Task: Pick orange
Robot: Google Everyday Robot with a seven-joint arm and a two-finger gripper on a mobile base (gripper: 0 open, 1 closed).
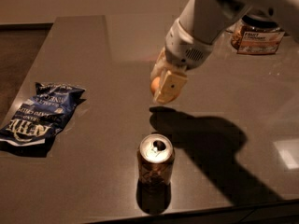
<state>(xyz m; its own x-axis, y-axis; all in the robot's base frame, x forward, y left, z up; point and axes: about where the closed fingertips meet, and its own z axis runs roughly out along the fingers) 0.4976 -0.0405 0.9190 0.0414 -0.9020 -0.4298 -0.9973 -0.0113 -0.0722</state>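
Note:
The orange (155, 85) is a small yellow-orange fruit held between the cream fingers of my gripper (163, 85), above the dark table (93, 55). Only its left side shows; the near finger (169, 87) covers the rest. The gripper is shut on it and lifted off the surface, with its shadow on the table below and to the right. The white arm comes in from the upper right. A brown drink can (155, 164) stands upright near the table's front edge, below the gripper.
A crumpled blue chip bag (39, 118) lies at the left of the table. A jar with a label (256, 33) stands at the back right, partly behind the arm. The table's front edge runs just below the can.

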